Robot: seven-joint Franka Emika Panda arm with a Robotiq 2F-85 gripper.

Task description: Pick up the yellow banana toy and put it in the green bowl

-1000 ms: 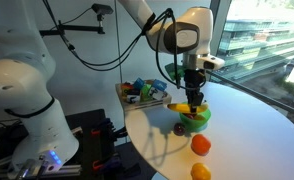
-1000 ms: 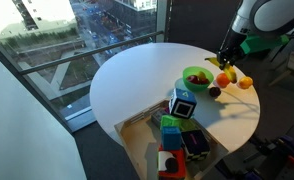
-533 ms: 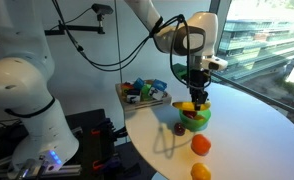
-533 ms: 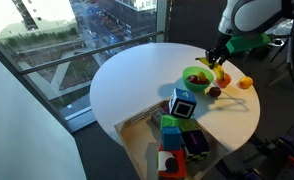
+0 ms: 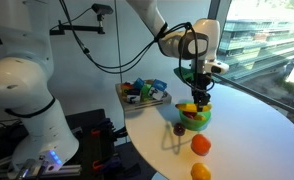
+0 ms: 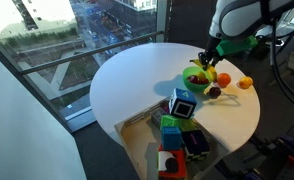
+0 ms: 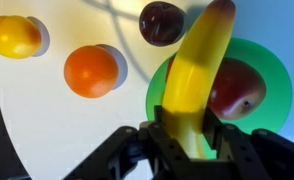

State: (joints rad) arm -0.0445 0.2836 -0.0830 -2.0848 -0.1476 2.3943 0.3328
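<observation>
1. Fingers (image 7: 150, 140): pinched on the lower end of the yellow banana toy (image 7: 199, 70), one on each side. The gripper (image 7: 187, 125) points straight down at the table.

2. Banana: held directly over the green bowl (image 7: 279, 95). It crosses the red item (image 7: 242, 90) lying in the bowl. Its free end extends past the bowl rim towards a dark plum toy (image 7: 162, 22). Whether the banana touches the bowl or the red item cannot be told.

3. Bowl surroundings: the plum toy sits just beside the rim. An orange fruit toy (image 7: 92, 70) lies near it, apart from the bowl. A yellow fruit toy (image 7: 14, 35) lies farther out, close to the table edge.

4. Table (image 5: 247, 130): round and white. In an exterior view the three fruits run in a line from the bowl (image 5: 195, 120) to the near edge. A tray of mixed objects (image 5: 147, 101) sits at the edge on the robot-base side, near the bowl but not touching it.

5. Open room: bare tabletop runs from the bowl to the window-side edge. In an exterior view (image 6: 127, 85) the same bare surface covers most of the table.
</observation>
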